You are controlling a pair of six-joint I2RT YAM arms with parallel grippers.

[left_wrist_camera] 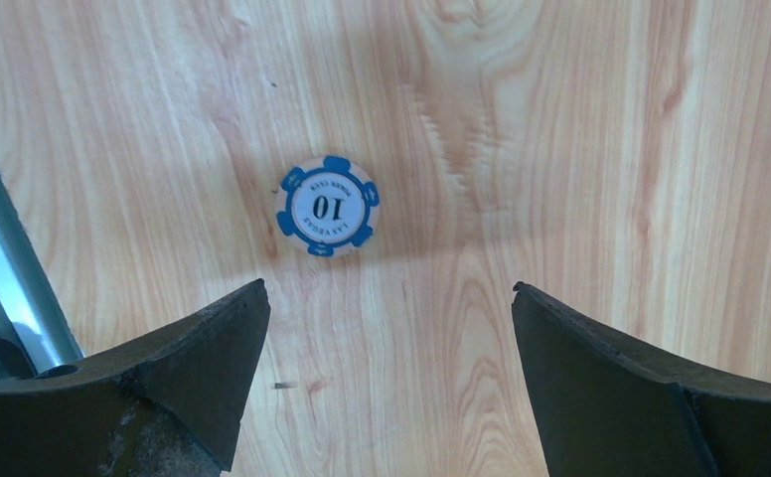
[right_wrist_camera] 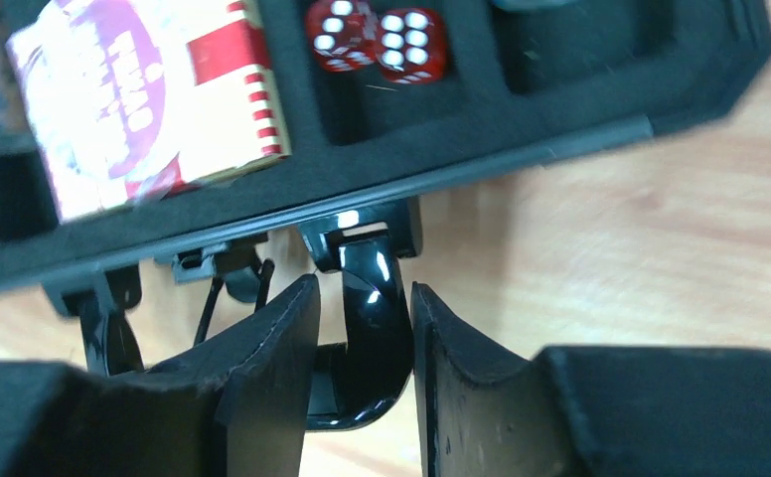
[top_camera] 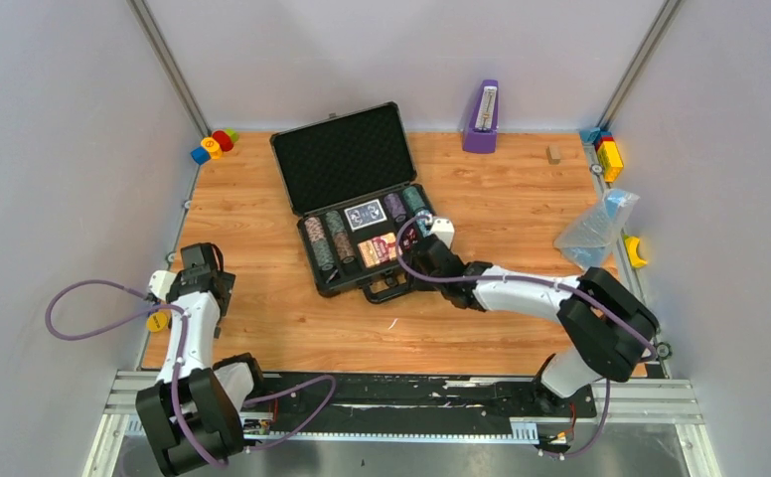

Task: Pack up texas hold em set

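Observation:
The dark grey briefcase (top_camera: 314, 231) lies open at the table's middle, its foam lid (top_camera: 342, 154) raised. Chip rolls (top_camera: 320, 243), a blue card deck (top_camera: 366, 214) and a red deck (top_camera: 377, 248) fill its slots. My right gripper (top_camera: 423, 260) is at the case's near right corner. In the right wrist view it (right_wrist_camera: 364, 288) is closing on the glossy black handle (right_wrist_camera: 372, 328), with red dice (right_wrist_camera: 377, 40) and the red deck (right_wrist_camera: 143, 99) above. My left gripper (top_camera: 203, 266) is open and empty (left_wrist_camera: 389, 289) over the table. A loose blue "10" chip (left_wrist_camera: 326, 206) lies just beyond its fingertips.
A purple metronome (top_camera: 481, 117) stands at the back. Coloured toy blocks sit at the back left corner (top_camera: 213, 145) and back right corner (top_camera: 608, 151). A clear plastic bag (top_camera: 595, 229) and a yellow piece (top_camera: 637, 250) lie at the right edge. A metal rail (left_wrist_camera: 4, 288) runs beside my left gripper.

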